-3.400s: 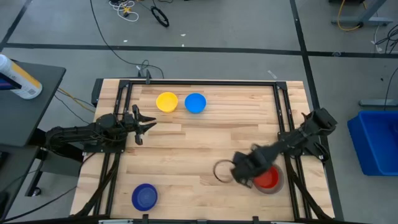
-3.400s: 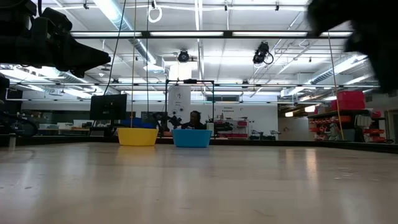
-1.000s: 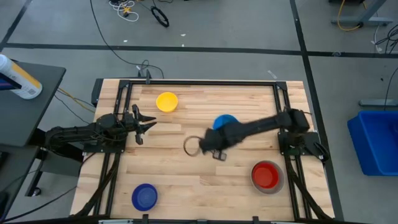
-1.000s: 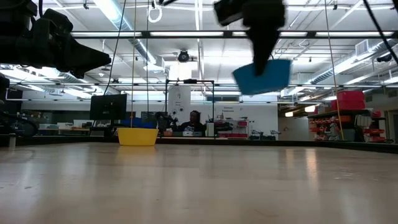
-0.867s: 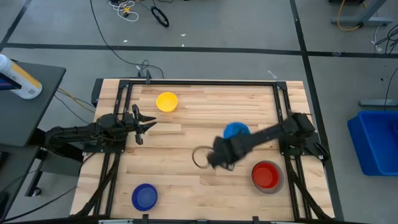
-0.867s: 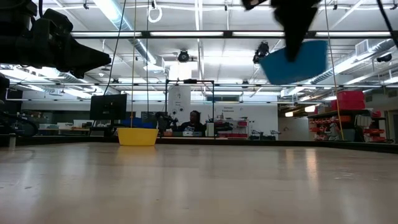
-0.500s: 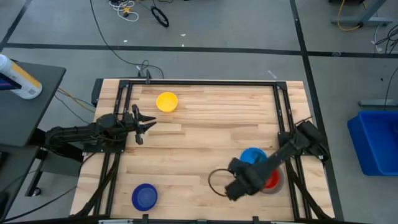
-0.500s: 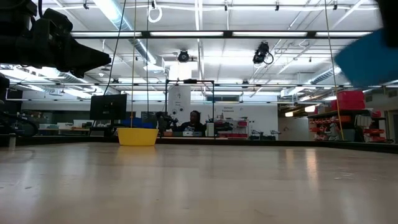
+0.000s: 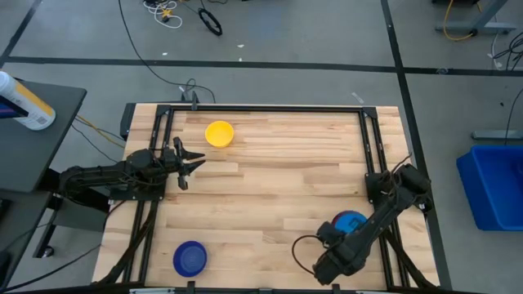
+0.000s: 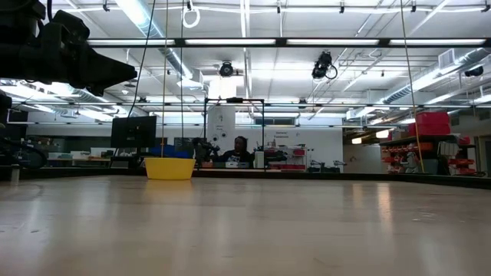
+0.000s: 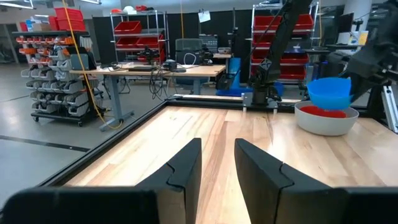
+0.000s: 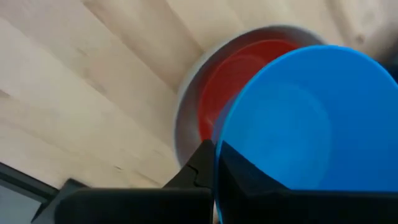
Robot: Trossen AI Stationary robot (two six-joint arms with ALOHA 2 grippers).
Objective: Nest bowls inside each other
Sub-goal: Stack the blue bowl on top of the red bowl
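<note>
My right gripper (image 12: 216,155) is shut on the light blue bowl (image 12: 298,124) at the table's near right. It holds the bowl just over the red bowl (image 12: 227,87), which sits inside the grey bowl (image 11: 326,123). From above, the light blue bowl (image 9: 352,221) and my right arm hide those two. The yellow bowl (image 9: 219,133) stands on its base at the far left. The dark blue bowl (image 9: 190,258) stands near the front left corner. My left gripper (image 11: 217,163) waits open and level at the left edge. My right gripper pinches the light blue bowl's rim (image 12: 219,140) with one finger outside the wall and one finger (image 12: 244,169) inside. The fingers come steeply from above. In the left wrist view the bowl (image 11: 329,93) hangs mouth up over the red bowl; whether they touch cannot be told.
A black frame rail (image 9: 372,147) runs around the tabletop. A blue bin (image 9: 494,184) stands on the floor to the right, and a bottle (image 9: 24,102) lies on the side stand at the left. Bare wood (image 9: 278,180) spans the table's middle.
My right gripper has carried the light blue bowl from the table's middle toward the near right corner, rolling its wrist. The bowl, lifted clear of the table, now hangs over the red and grey bowls.
</note>
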